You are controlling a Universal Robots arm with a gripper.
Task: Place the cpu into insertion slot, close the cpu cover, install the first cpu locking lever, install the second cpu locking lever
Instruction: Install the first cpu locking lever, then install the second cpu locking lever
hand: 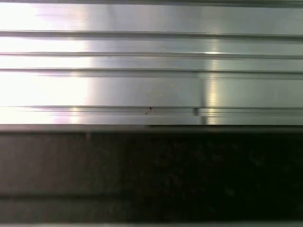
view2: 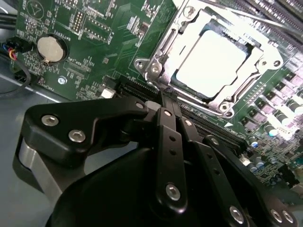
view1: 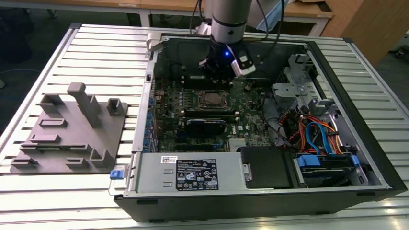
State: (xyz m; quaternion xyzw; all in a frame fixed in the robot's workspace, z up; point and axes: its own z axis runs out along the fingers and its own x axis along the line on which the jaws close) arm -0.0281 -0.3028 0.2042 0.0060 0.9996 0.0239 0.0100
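The cpu [view2: 213,59] lies flat in the insertion slot [view2: 154,66], its pale metal face showing through the window of the cpu cover [view2: 258,54], which lies down over it. A thin metal lever [view2: 163,45] runs along one side of the socket. My gripper [view2: 166,100] is shut, its black fingers pressed together with nothing seen between them, tips just off the socket's near corner. In the exterior view the gripper [view1: 216,75] hangs inside the open computer case, just behind the insertion slot [view1: 211,99].
The green motherboard [view2: 94,61] carries a round coin battery [view2: 50,48] and long black slots [view1: 204,115]. Cables and a drive bay [view1: 319,139] fill the case on the exterior view's right. A grey fixture block [view1: 70,134] stands on the ribbed table [hand: 151,71].
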